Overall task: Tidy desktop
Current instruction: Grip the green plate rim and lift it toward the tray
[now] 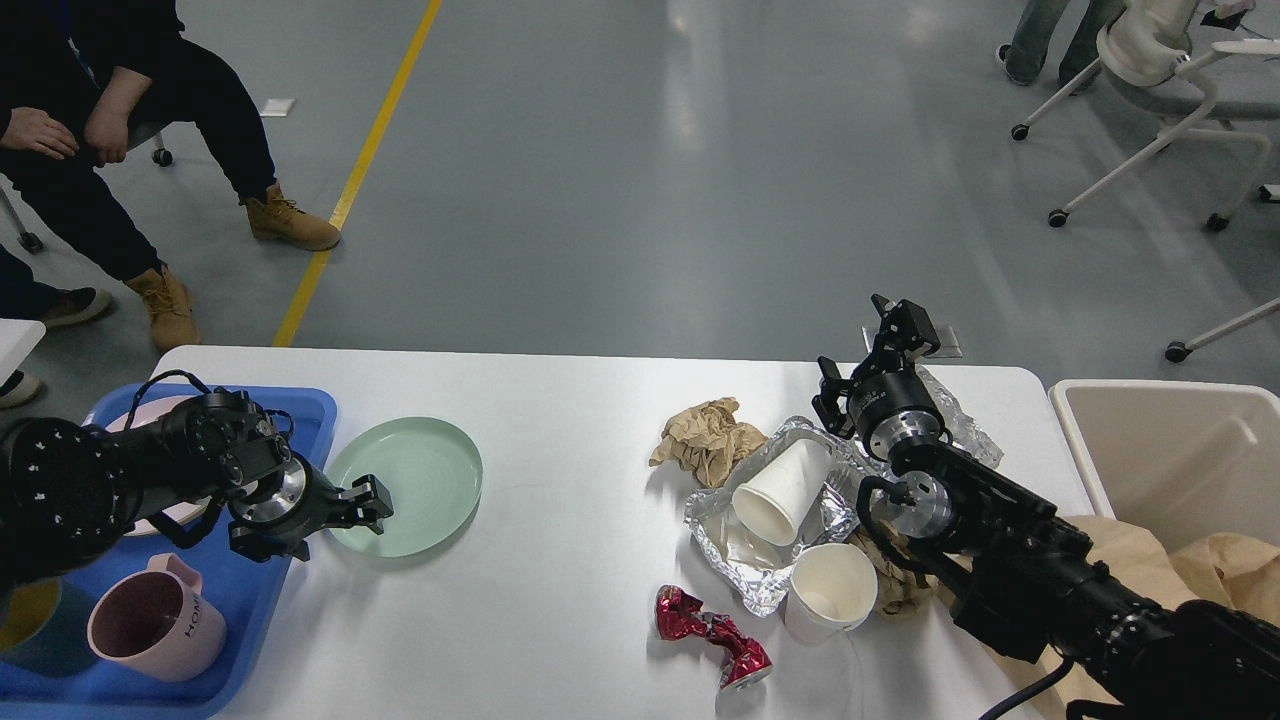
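Observation:
The white desktop (560,420) carries dishes on its left and litter on its right. A pale green plate (415,480) lies flat near the blue tray (262,590). My left gripper (367,505) sits low at the plate's near-left rim. Its dark fingers overlap the rim, so I cannot tell whether they hold it. My right gripper (903,322) hangs above the far right of the desktop, over crumpled foil (958,420). Its fingers merge into one dark shape with nothing visibly between them.
On the tray are a pink mug (155,630), a pink plate (150,415) and a dark cup (30,630). A foil tray (720,520) holds a tipped paper cup (780,492). Nearby: an upright cup (832,590), brown paper (705,435), a red wrapper (710,635). A beige bin (1170,450) stands at right.

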You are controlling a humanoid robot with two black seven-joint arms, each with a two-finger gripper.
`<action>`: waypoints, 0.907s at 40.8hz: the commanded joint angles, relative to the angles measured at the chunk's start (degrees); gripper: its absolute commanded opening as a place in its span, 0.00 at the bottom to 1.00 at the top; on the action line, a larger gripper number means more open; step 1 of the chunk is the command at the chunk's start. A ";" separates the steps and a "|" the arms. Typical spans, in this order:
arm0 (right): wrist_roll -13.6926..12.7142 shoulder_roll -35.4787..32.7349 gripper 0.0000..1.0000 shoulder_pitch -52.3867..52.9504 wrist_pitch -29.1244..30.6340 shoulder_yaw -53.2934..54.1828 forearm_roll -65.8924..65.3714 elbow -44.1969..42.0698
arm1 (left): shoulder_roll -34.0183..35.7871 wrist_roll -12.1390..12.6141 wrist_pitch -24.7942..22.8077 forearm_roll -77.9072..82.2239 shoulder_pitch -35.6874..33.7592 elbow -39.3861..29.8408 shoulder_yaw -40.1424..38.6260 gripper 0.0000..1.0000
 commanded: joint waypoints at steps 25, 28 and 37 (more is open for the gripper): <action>0.00 0.00 1.00 0.00 0.02 0.00 0.00 0.00 | 0.06 2.80 -12.50 0.00 0.28 0.45 -1.51 0.00; 0.00 0.00 1.00 0.00 0.02 0.00 0.00 0.00 | 0.06 2.80 -12.50 0.00 0.19 0.45 -1.51 0.00; 0.00 0.00 1.00 0.00 0.02 0.00 0.00 0.00 | 0.15 2.88 -13.11 0.00 -0.69 0.45 -1.51 0.00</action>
